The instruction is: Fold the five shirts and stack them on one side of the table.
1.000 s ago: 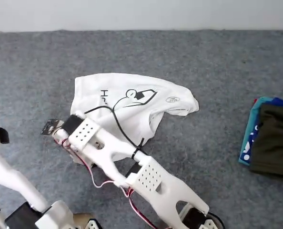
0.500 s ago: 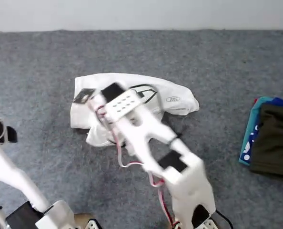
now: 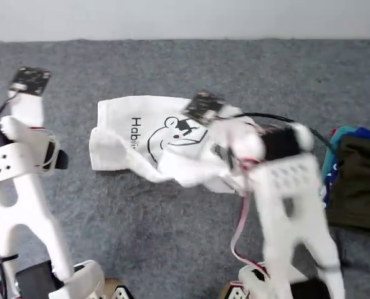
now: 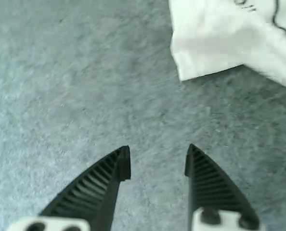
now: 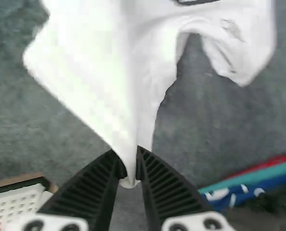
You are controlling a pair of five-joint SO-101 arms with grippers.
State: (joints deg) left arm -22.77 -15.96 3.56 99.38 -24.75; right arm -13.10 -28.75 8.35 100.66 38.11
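The right gripper (image 5: 128,166) is clamped tight on a pinch of the white shirt (image 5: 99,82), and the cloth hangs away from its tips in 1 long, slack fold. Beyond the lifted part, the shirt lies printed side up on the middle of the grey table (image 3: 172,249), nearer the far edge than the near one. The left gripper (image 4: 157,161) is poised over bare table just off the shirt's left corner, jaws apart and empty. A stack of folded shirts (image 3: 353,180) sits well apart at the table's right edge.

The garment looks light, thin and wholly limp. It should sag, drag and bunch rather than keep any shape, and a small pinch of so thin a cloth could slip free. The surer hold is likely along a hem or seam, at 2 corners at once, where doubled fabric gives the tips more to bite.
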